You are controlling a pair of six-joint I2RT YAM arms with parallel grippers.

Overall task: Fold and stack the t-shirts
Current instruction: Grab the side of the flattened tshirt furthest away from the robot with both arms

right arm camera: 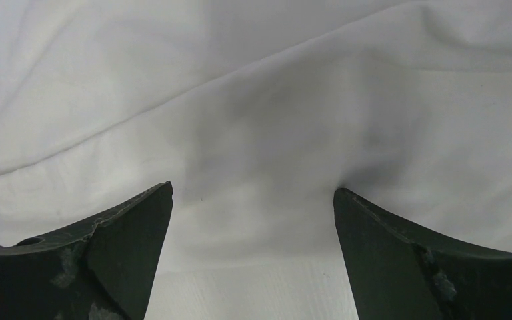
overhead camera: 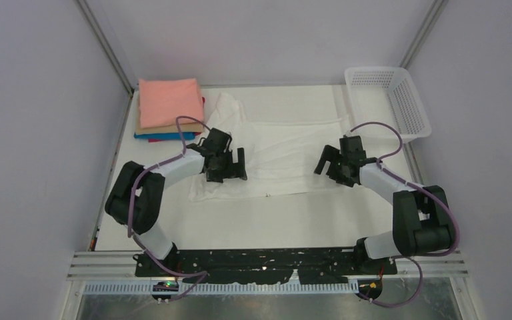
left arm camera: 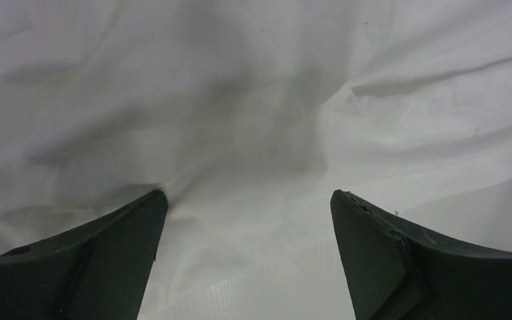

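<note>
A white t-shirt (overhead camera: 277,150) lies spread and wrinkled on the white table; no print shows on it. My left gripper (overhead camera: 227,167) is open, with its tips down on the shirt's left part. In the left wrist view (left arm camera: 248,197) its dark fingers (left arm camera: 123,230) touch white cloth (left arm camera: 253,120). My right gripper (overhead camera: 329,164) is open at the shirt's right edge. In the right wrist view (right arm camera: 253,190) its fingers (right arm camera: 373,227) press on cloth (right arm camera: 260,113). A stack of folded shirts sits at the back left: salmon-pink (overhead camera: 169,101) on top, then tan (overhead camera: 167,128), blue (overhead camera: 162,136) and magenta (overhead camera: 155,141).
A white plastic mesh basket (overhead camera: 413,110) stands at the back right corner. Grey walls close in the table on the left, right and back. Bare table (overhead camera: 260,220) lies between the shirt and the arm bases.
</note>
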